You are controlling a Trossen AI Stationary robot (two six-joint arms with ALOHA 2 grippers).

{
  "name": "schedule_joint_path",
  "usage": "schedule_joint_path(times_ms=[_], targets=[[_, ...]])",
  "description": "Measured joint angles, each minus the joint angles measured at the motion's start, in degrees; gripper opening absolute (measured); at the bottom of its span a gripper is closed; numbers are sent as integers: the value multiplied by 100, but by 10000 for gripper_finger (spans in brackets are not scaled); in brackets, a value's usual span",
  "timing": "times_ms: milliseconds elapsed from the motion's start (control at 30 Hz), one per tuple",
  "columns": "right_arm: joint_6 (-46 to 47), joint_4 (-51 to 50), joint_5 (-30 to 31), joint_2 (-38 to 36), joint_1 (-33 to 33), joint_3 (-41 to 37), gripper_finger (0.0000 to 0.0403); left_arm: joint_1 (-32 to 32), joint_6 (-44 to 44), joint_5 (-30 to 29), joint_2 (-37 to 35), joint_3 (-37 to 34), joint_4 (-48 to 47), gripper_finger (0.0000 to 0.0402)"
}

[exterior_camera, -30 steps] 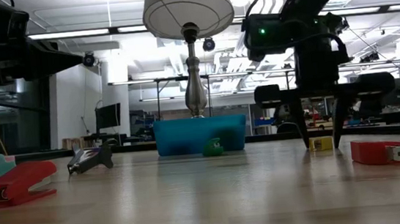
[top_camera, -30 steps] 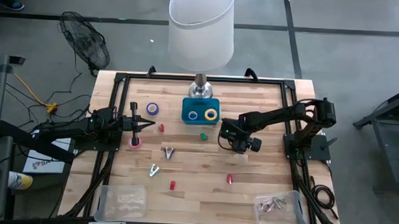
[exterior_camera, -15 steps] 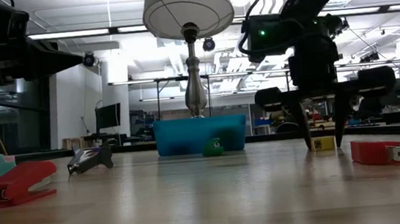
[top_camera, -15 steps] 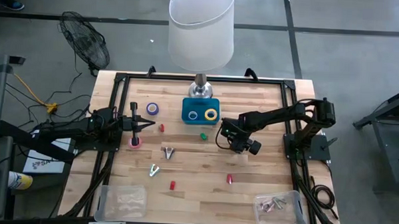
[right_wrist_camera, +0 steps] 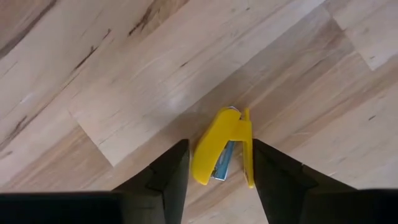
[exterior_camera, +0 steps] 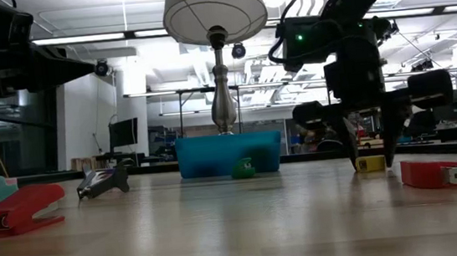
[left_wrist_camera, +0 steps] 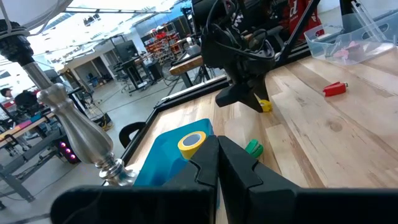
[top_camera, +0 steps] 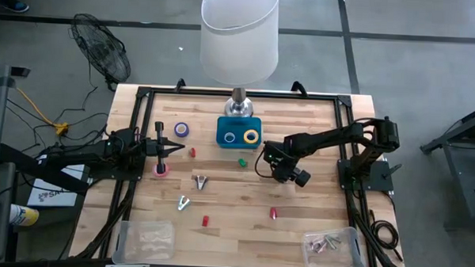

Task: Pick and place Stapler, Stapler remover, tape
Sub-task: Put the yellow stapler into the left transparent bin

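As your right gripper (right_wrist_camera: pixel 214 165) hangs spread over the yellow stapler (right_wrist_camera: pixel 224 146), which lies on the table (top_camera: pixel 242 221) right of centre, its fingers (right_wrist_camera: pixel 163 168) straddle it without touching. It looks small, light, hard plastic, likely slippery and springy at the hinge; pinch across its long flat sides, near the middle. Your left gripper (left_wrist_camera: pixel 217 158) waits pressed together at the left edge.
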Motion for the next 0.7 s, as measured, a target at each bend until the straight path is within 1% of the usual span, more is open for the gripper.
schedule_joint_path(times_ms=[333, 700], targets=[[708, 5, 0, 0, 0, 0, 121, 2, 0, 0, -2, 0, 0, 1], [1453, 119, 8, 0, 2, -2, 112, 0, 0, -1, -2, 0, 0, 1]])
